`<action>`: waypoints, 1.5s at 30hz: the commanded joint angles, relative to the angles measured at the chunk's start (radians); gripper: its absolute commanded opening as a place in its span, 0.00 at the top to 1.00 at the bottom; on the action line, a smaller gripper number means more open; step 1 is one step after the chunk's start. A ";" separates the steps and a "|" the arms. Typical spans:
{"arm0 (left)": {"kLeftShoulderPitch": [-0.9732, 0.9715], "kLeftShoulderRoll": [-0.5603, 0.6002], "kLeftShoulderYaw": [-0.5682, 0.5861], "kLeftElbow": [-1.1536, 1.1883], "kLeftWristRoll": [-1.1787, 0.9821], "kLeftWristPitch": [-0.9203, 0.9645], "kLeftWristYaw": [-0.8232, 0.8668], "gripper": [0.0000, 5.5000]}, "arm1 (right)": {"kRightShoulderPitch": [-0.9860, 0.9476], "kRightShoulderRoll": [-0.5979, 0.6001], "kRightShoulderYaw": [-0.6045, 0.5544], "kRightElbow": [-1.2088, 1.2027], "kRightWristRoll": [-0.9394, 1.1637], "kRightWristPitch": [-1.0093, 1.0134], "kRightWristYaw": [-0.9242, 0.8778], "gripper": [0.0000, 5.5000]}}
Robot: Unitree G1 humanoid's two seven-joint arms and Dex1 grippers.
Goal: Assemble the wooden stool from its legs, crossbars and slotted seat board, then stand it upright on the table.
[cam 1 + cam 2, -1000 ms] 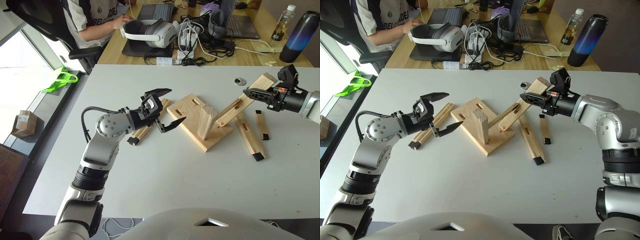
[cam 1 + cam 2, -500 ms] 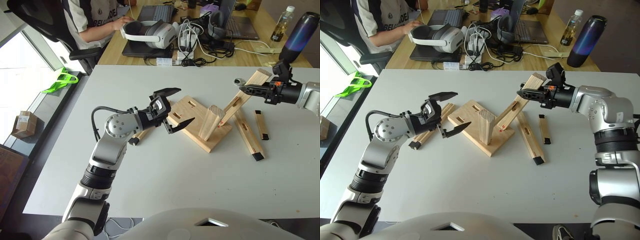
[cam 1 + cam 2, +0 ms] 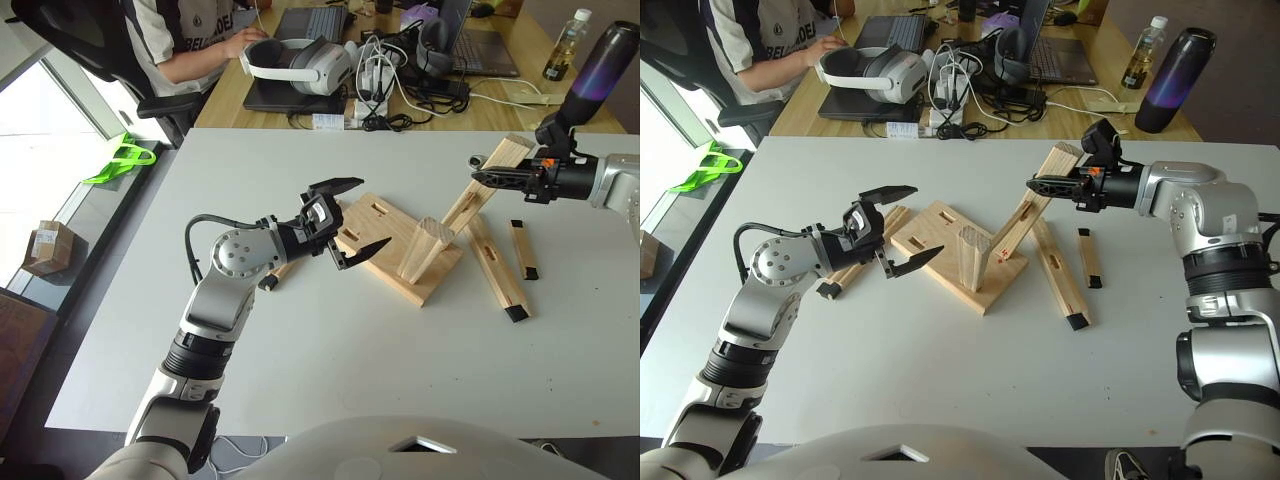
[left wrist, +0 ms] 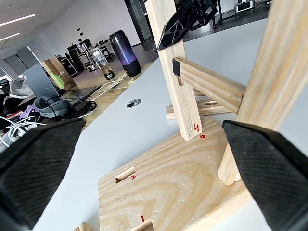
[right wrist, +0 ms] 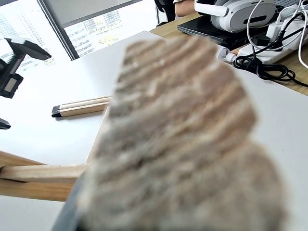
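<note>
Seat board (image 3: 385, 252) lay mid-frame on the worktop (image 3: 300, 380); right tool (image 3: 480, 176) clamped a tilted leg (image 3: 463, 207) resting on it; left tool (image 3: 370, 212) hung wide apart beside it.

— What do we find on the white surface (image 3: 300, 380)?
— We see the slotted seat board (image 3: 385, 222), two sticks (image 3: 838, 277) just left of it, a long leg (image 3: 497, 270) and a short crossbar (image 3: 524, 250) to its right, and a round grommet (image 3: 477, 161) near the far edge.
</note>
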 commanded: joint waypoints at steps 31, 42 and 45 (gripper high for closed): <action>-0.055 -0.033 -0.005 0.046 0.025 -0.055 0.032 0.02 | 0.245 0.264 -0.067 0.194 -0.307 -0.314 -0.262 0.54; -0.042 -0.031 0.013 0.050 0.018 -0.061 0.040 0.02 | 0.231 0.278 -0.336 -0.126 -0.173 -0.280 -0.427 0.54; -0.046 -0.035 0.014 0.057 0.018 -0.062 0.044 0.02 | 0.195 0.324 -0.402 -0.233 -0.161 -0.284 -0.528 0.54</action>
